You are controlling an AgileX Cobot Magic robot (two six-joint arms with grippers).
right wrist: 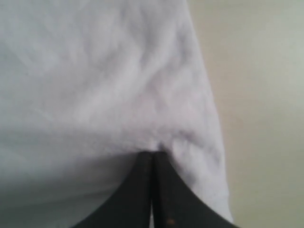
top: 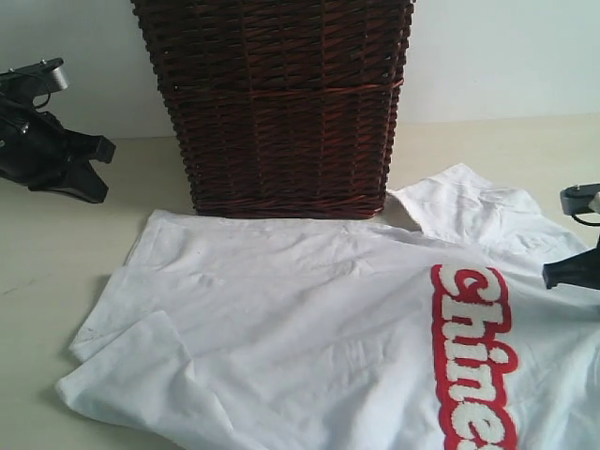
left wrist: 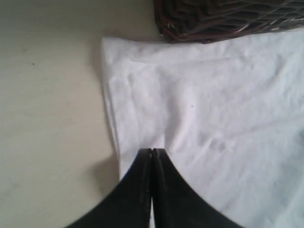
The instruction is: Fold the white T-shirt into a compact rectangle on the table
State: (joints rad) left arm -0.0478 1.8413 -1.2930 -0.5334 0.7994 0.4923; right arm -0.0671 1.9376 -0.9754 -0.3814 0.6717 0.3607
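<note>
A white cotton T-shirt with red-outlined lettering (top: 309,309) lies spread on the pale beige surface (top: 56,281), below both claws. The left claw (left wrist: 152,151) and right claw (right wrist: 152,153) are shut, the left apparently holding nothing, the right pinching the shirt. The left should open, then pinch the shirt edge nearest its tips.

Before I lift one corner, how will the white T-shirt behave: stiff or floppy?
Probably floppy: the white T-shirt lies flat with soft wrinkles and a folded-over corner, so it should drape from a pinch. Likely light, as it looks like thin cloth. Pushed, it would probably bunch rather than slide; its far edge lies at the wicker basket.
</note>
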